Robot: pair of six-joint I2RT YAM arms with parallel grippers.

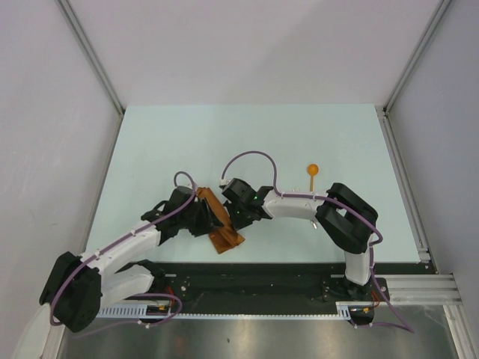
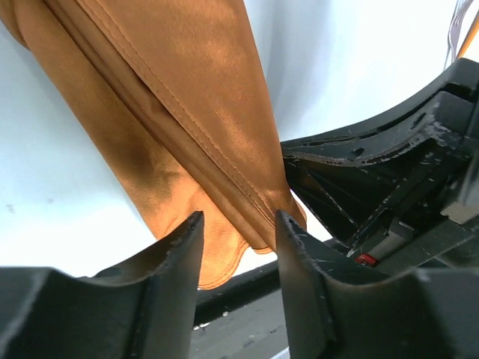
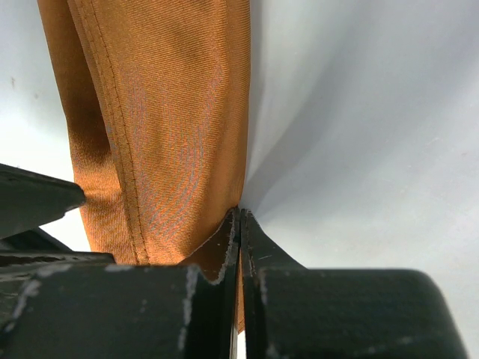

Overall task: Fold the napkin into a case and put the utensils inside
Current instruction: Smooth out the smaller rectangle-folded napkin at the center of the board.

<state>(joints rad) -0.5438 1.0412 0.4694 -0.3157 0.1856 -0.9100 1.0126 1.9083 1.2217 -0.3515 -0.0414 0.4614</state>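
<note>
No legible text anywhere.

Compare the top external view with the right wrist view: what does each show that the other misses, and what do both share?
Only top external: the spoon lying apart on the table, and the left gripper. Only right wrist: the right gripper up close, jaws shut on an edge of the napkin, and its stitched hem. Both: the rust-orange napkin, folded narrow, and the pale table.
</note>
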